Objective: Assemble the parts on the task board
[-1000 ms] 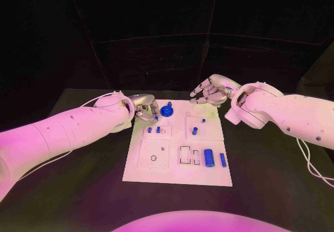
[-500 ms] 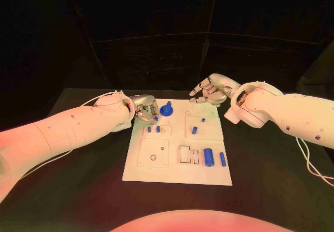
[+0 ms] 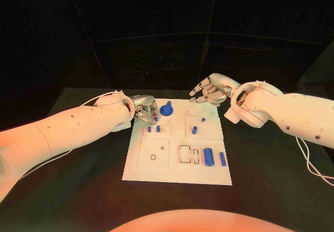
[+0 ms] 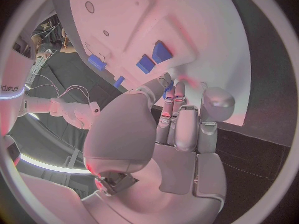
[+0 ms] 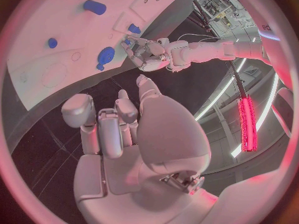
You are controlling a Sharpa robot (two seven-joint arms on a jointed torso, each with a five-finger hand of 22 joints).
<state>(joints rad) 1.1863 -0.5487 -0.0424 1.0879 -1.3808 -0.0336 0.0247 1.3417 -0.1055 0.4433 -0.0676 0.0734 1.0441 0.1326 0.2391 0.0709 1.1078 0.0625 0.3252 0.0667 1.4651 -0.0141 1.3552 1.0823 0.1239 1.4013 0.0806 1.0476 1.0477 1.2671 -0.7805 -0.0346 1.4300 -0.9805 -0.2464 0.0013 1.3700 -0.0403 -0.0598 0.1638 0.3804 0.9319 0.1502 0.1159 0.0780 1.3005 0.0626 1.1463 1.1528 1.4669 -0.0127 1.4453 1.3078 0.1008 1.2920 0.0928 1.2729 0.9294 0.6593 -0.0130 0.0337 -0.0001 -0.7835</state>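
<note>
The white task board (image 3: 177,166) lies in the middle of the table. My left hand (image 3: 145,110) hovers over its far left corner, fingers curled in, and a small blue part (image 4: 167,89) shows pinched at its fingertips. Just right of that hand a round blue part (image 3: 167,110) stands on the board. Two short blue pegs (image 3: 154,129) stand below it, two more small pieces (image 3: 195,130) sit further right, and a thick blue cylinder (image 3: 208,156) lies beside a thin one (image 3: 223,159). My right hand (image 3: 211,92) hangs above the board's far right edge, fingers loosely bent and holding nothing.
Several vacant recesses, a round one (image 3: 153,157) and a rectangular slot (image 3: 185,153), mark the near half of the board. Black table (image 3: 83,188) surrounds the board on all sides. In the right wrist view my left hand (image 5: 149,55) sits by the round blue part (image 5: 104,56).
</note>
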